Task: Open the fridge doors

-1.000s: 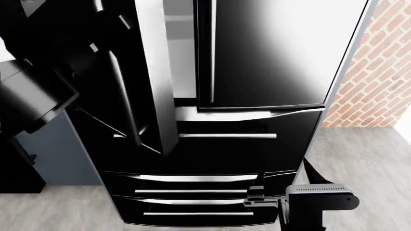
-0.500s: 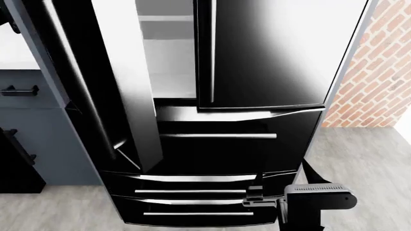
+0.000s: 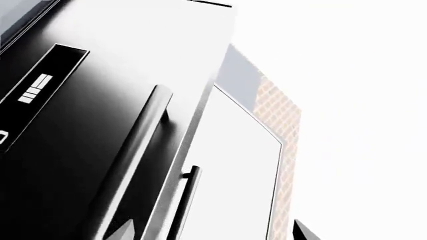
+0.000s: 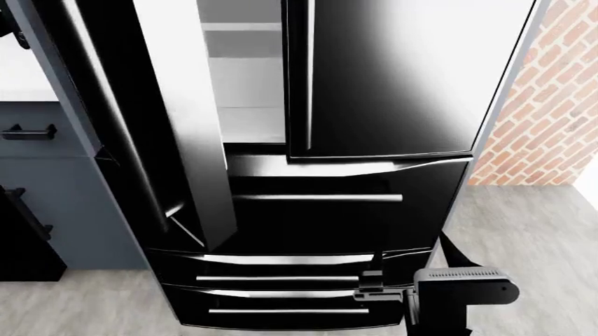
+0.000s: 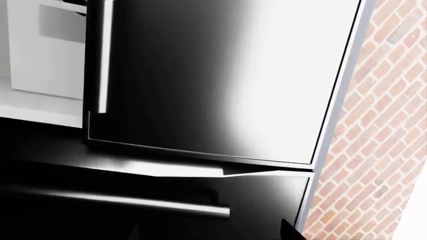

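- Black left fridge door (image 4: 140, 119): swung wider than a second ago, left arm gone from head view
- Right fridge door (image 4: 393, 77): shut, next to open
- Right gripper (image 4: 379, 290): low by drawers, finger state unreadable
- Left fingers: unseen

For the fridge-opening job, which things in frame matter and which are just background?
Job: left fridge door, swung open; right fridge door, closed, with its vertical handle; right end effector, low by the drawers.
Background: drawer fronts; grey-blue cabinet; brick wall.
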